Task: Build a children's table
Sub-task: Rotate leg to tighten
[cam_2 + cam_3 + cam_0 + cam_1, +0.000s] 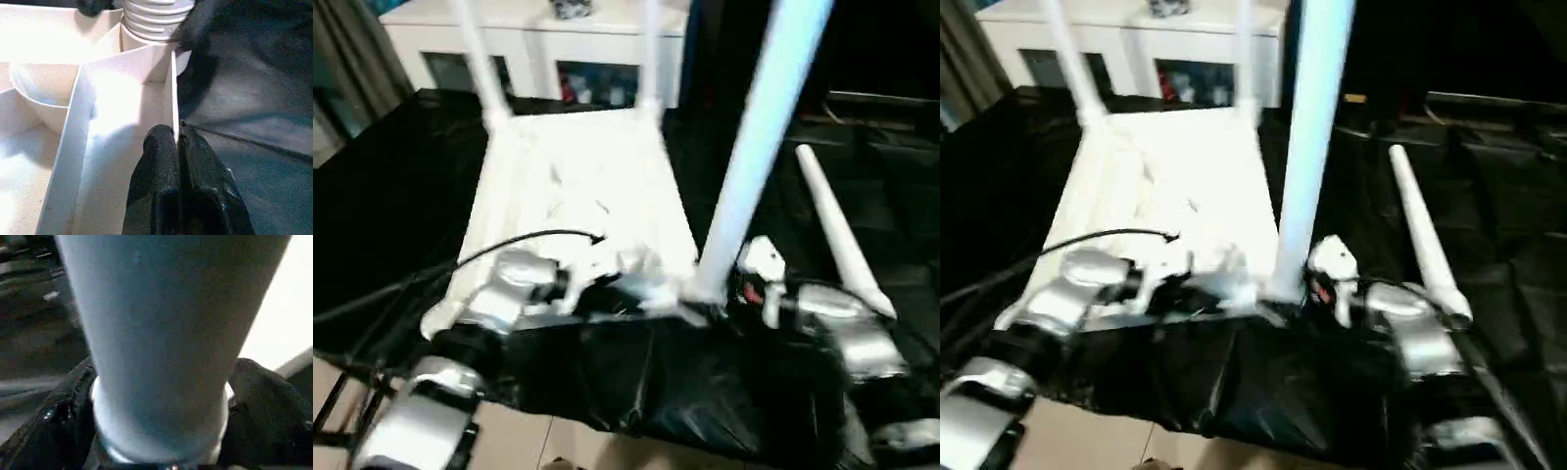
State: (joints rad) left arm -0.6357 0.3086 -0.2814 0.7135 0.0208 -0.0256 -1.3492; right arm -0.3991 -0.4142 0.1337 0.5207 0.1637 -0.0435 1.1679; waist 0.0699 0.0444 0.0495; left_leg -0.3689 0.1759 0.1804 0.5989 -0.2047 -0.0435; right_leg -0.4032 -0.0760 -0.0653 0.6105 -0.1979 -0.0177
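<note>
White ribbed plastic tabletop [587, 186] lies upside down near table's front edge. Left pincer [177, 139] pinched on its rim; right pincer [161, 396] wide around upright white cylindrical leg [759, 147]. Leg may topple if unseated.

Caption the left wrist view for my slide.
Left claw pinching the upturned tabletop's rim beside a leg's ribbed base.

You will find no readable text, label, brand, number or sign anywhere here: nothing legible stands on the white ribbed plastic tabletop [587, 186], on the long white cylindrical legs [759, 147] rising from it, or on the white glass-door cabinet [538, 44] behind that tabletop.
</note>
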